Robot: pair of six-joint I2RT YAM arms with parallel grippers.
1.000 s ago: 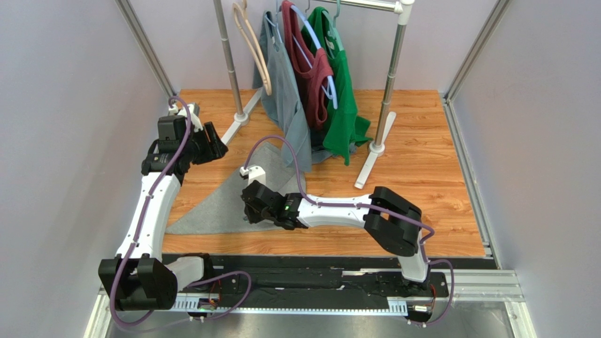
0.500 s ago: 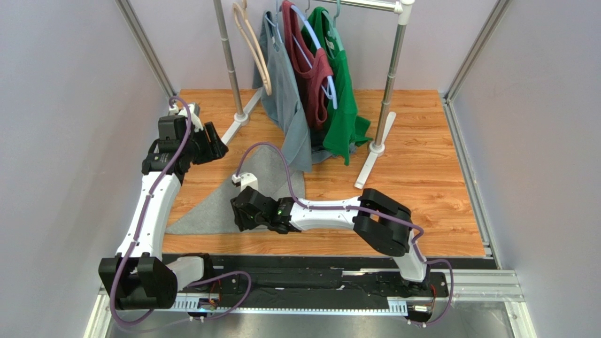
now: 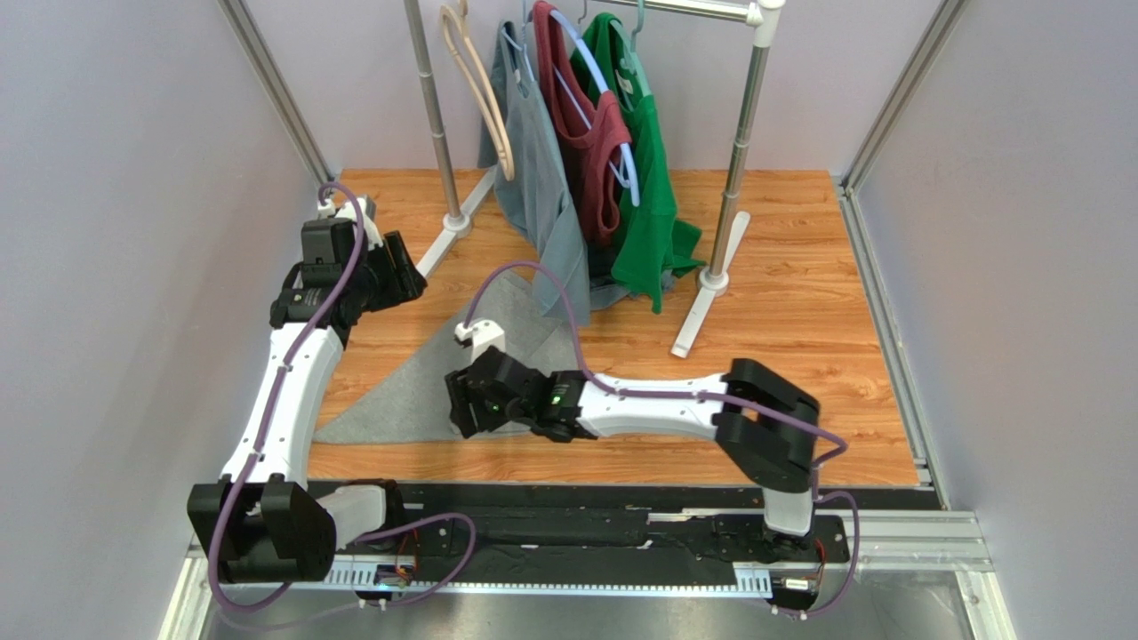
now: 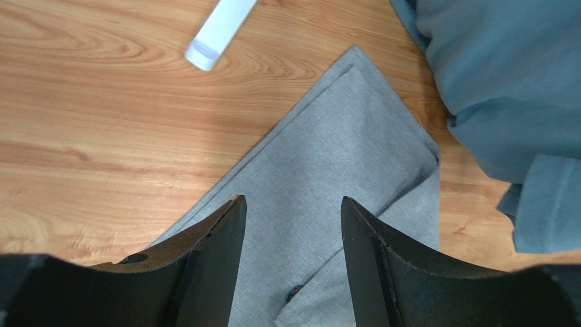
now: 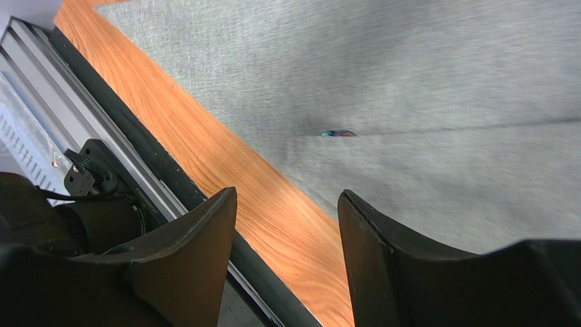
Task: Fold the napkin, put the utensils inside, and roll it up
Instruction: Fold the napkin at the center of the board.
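Since a second ago the right gripper (image 3: 464,400) has spread its fingers and shifted slightly left over the napkin (image 3: 394,387). The left gripper (image 3: 405,283) has not moved.

From above, the napkin lies flat as a grey triangle on the wooden table (image 3: 802,347), left of centre. Its far tip is near the hanging grey shirt (image 3: 541,174).

Left wrist view: the left gripper (image 4: 292,204) stands wide above the napkin (image 4: 341,150), holding nothing. A folded edge crosses the cloth.

Right wrist view: the right gripper (image 5: 286,197) gapes wide and empty over the near edge of the napkin (image 5: 409,82). A small glinting speck (image 5: 337,133) at a fold line may be the fork, but it is too blurred to tell.
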